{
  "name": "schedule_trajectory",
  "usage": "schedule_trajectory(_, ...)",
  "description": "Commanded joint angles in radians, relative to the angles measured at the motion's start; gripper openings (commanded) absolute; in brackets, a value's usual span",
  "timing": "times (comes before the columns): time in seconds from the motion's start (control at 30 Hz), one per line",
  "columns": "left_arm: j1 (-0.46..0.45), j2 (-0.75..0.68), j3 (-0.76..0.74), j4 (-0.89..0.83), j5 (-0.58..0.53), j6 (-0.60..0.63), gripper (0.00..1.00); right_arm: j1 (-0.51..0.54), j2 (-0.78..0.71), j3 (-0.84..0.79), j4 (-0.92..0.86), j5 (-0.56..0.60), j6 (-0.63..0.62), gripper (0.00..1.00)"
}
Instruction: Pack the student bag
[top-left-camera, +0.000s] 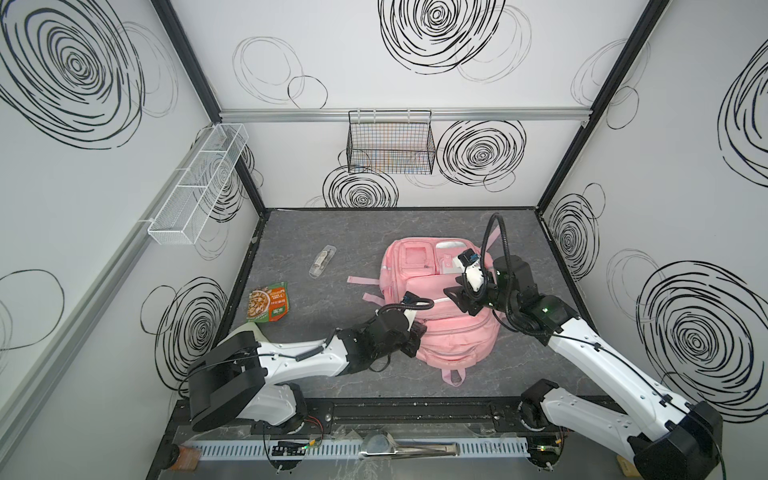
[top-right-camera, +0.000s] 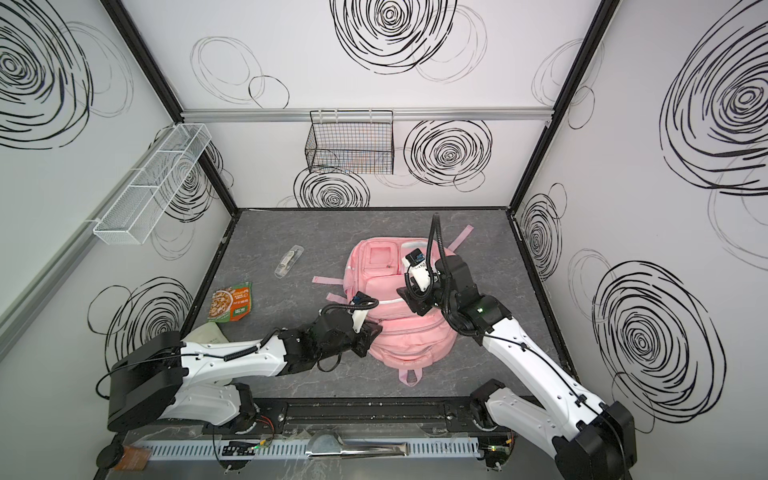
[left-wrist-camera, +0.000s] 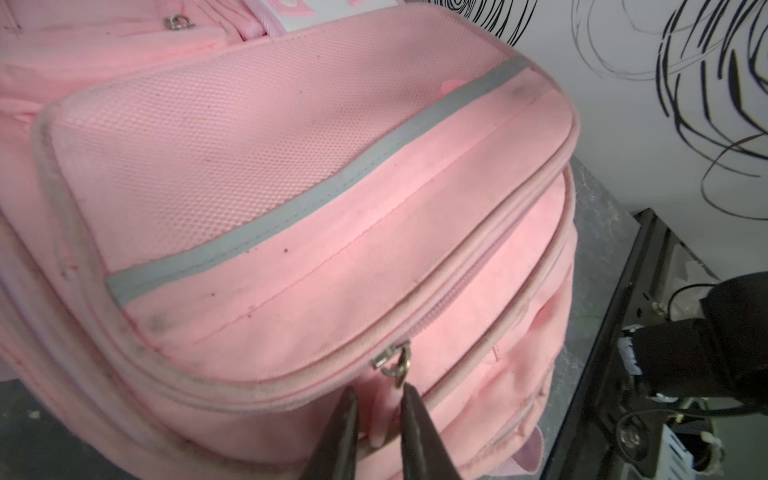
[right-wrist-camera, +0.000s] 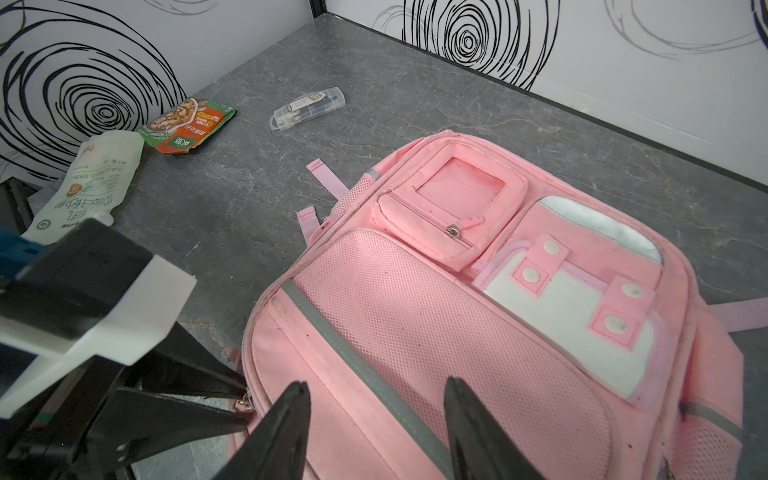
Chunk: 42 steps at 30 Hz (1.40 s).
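Grey marbled desk (top-left-camera: 332, 232) floors a booth whose white walls (top-left-camera: 353, 62) carry black scribbled swirls. A black wire basket (top-left-camera: 390, 145) hangs on the back wall beyond the student bag (top-left-camera: 453, 332), and a white mesh shelf (top-left-camera: 199, 183) hangs on the wall to the bag's left. Whether either holds anything cannot be made out.

The student bag lies flat with its front pockets up, right of the desk's middle, its top loop toward the arms' bases. In both top views the left arm's wrist covers the bag's left edge and hides the left claw (left-wrist-camera: 378, 388), while the right arm's camera mount hides part of the white flap. The left wrist view cuts the claw off at the picture's edge. Its two dark fingers stand narrowly apart with the pink tab of a zipper pull (left-wrist-camera: 397, 363) between them, and I cannot tell whether they pinch it. The right claw (right-wrist-camera: 377, 382) is released over the bag's mesh front pocket, fingers wide, with nothing between them.

Left of the bag lie a clear pen case (top-left-camera: 322, 261), its contents blurred, and a green-and-orange snack packet (top-left-camera: 268, 302) with print too small to read. A white soft pouch (right-wrist-camera: 95, 183) lies just beside that packet, farther from the bag, and the left arm covers most of it in the top views.
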<state>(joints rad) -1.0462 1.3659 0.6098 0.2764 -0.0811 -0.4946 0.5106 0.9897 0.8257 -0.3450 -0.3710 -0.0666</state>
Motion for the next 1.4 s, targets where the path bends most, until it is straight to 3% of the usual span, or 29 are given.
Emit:
schedule_trajectory(0.0,0.005,0.010,0.026,0.039,-0.010,-0.009,0.13,0.004,-0.025,0.004,-0.030,0.008,-0.052,0.57)
schedule_trajectory(0.13,0.009,-0.012,0.021,0.031,-0.002,-0.007,0.00,0.011,-0.012,0.018,-0.063,-0.017,-0.105,0.58)
schedule_trajectory(0.27,0.015,-0.059,0.024,-0.002,-0.005,0.006,0.00,0.094,-0.013,-0.004,-0.078,-0.039,-0.271,0.60)
schedule_trajectory(0.4,0.033,-0.104,0.028,-0.040,0.012,0.029,0.00,0.250,-0.015,-0.016,-0.119,0.040,-0.484,0.79)
schedule_trajectory(0.57,0.044,-0.141,0.031,-0.066,0.055,0.087,0.00,0.299,0.056,-0.002,-0.093,0.125,-0.539,0.79)
schedule_trajectory(0.93,0.061,-0.200,0.004,-0.060,0.107,0.107,0.00,0.295,0.219,0.013,-0.085,0.176,-0.516,0.48)
schedule_trajectory(1.2,0.100,-0.234,-0.008,-0.074,0.112,0.094,0.00,0.282,0.214,0.014,-0.074,0.182,-0.485,0.14)
schedule_trajectory(1.27,0.116,-0.251,-0.017,-0.081,0.113,0.090,0.00,0.281,0.198,0.009,-0.074,0.182,-0.483,0.00)
schedule_trajectory(1.37,0.148,-0.271,-0.029,-0.113,0.110,0.079,0.00,0.275,0.156,-0.015,-0.055,0.181,-0.471,0.00)
